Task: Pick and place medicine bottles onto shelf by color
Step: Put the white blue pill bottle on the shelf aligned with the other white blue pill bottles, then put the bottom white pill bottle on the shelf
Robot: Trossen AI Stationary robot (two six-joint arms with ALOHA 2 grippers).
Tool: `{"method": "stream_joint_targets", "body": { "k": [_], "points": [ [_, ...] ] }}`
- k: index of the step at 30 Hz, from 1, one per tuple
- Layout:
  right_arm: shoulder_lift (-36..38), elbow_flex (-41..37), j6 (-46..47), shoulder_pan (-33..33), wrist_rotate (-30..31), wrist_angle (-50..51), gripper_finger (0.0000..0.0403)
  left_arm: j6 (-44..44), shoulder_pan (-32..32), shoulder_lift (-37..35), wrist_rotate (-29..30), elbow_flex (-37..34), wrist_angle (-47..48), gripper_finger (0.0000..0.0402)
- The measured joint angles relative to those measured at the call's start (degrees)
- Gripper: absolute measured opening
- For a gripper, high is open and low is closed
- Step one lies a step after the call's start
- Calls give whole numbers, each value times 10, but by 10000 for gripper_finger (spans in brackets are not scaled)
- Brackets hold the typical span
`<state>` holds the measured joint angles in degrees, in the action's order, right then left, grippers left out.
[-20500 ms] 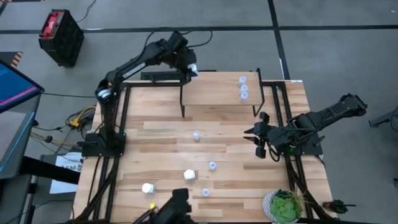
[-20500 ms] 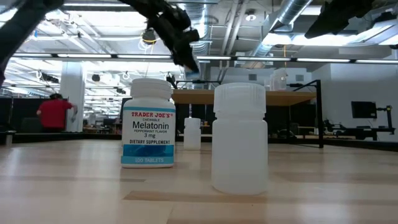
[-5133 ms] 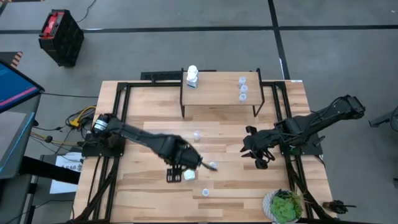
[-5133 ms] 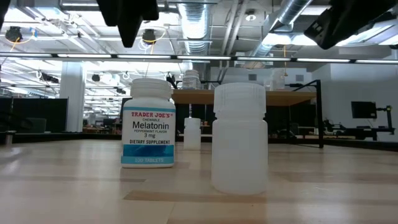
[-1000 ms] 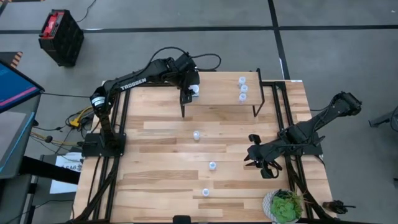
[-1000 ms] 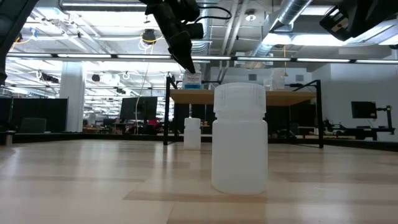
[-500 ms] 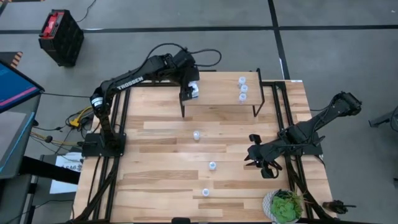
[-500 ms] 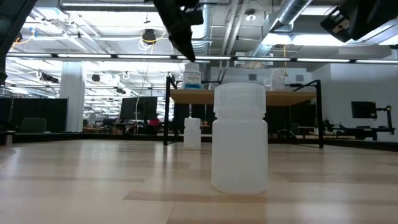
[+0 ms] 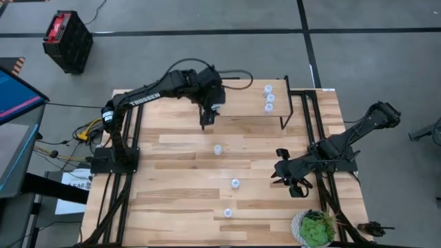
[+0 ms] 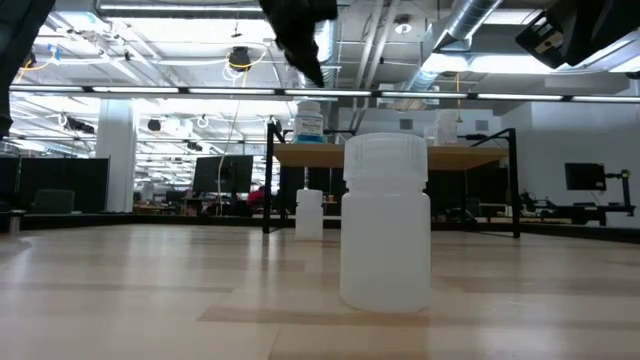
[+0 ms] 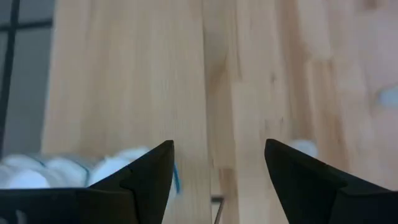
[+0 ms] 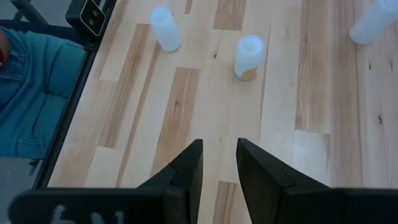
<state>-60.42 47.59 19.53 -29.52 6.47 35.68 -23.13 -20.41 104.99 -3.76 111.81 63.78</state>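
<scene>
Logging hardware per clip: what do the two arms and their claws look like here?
Both arms are dark and jointed. The left arm carries white TROSSEN lettering and a black cable loop near its wrist. The left claw and the right claw have black, wedge-shaped fingers.

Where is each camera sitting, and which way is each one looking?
High view: above the table, looking straight down; both arms show, left pincer over the shelf.
Low view: at tabletop height, looking level across; a pale bottle stands close, arm parts hang from above.
Left wrist view: on the left arm, looking down at wood between its open fingers.
Right wrist view: on the right arm, seeing its right pincer and bottles on the table.
Shared: high and low views both show the shelf.
</scene>
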Motion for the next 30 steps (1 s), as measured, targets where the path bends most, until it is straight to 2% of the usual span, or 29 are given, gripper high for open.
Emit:
{"method": "stream_joint_targets", "body": {
  "k": [7,13,25,30],
  "points": [
    [0,0,0,0,0,0,120,4,5,1,41,-70,-12,238],
    [0,0,0,0,0,0,120,7,5,1,102,-102,-14,238],
    [0,0,0,0,0,1,120,9,7,1,106,-102,-15,238],
    [0,0,0,0,0,4,120,33,27,-4,108,-102,-13,238]
  ]
}}
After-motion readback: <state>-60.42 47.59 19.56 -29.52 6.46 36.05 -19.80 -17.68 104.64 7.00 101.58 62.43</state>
